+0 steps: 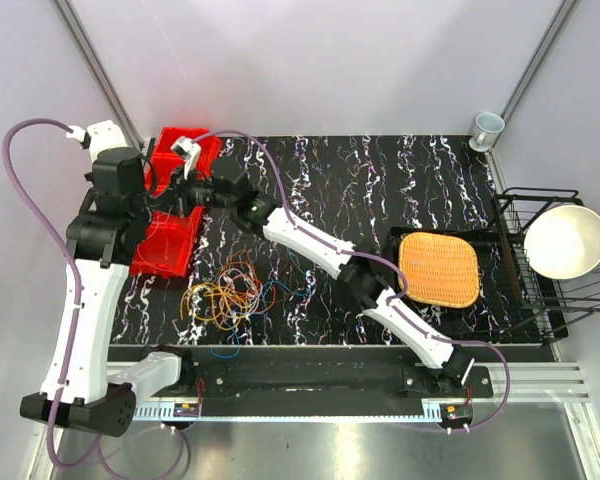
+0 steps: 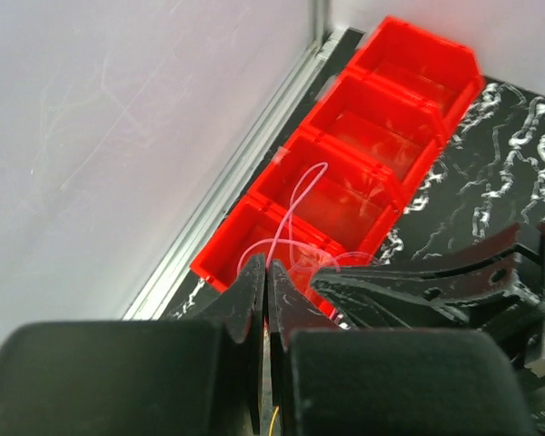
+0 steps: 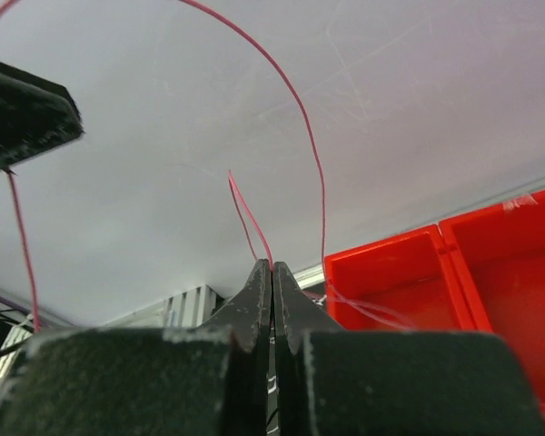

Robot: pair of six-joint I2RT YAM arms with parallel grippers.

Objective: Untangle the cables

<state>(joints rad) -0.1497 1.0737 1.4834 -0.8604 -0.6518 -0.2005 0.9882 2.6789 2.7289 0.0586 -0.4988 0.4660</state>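
A tangle of cables (image 1: 228,293) in orange, yellow, red and blue lies on the dark marbled table in front of the red bins (image 1: 170,215). Both grippers meet above those bins. My left gripper (image 2: 271,266) is shut on a thin red cable (image 2: 293,207) that loops over a bin compartment. My right gripper (image 3: 272,264) is shut on the same red cable (image 3: 302,118), which arcs up and across to the left gripper's finger (image 3: 23,118). From above, the left gripper (image 1: 163,192) and the right gripper (image 1: 188,193) stand tip to tip. A pale thin wire (image 3: 372,312) trails into a bin.
The red bins (image 2: 381,136) run in a row along the left wall and its metal rail (image 2: 245,163). A woven orange mat (image 1: 438,268) lies at the right, beside a black wire rack (image 1: 515,290) holding a white bowl (image 1: 565,240). A cup (image 1: 487,127) stands at the back right corner.
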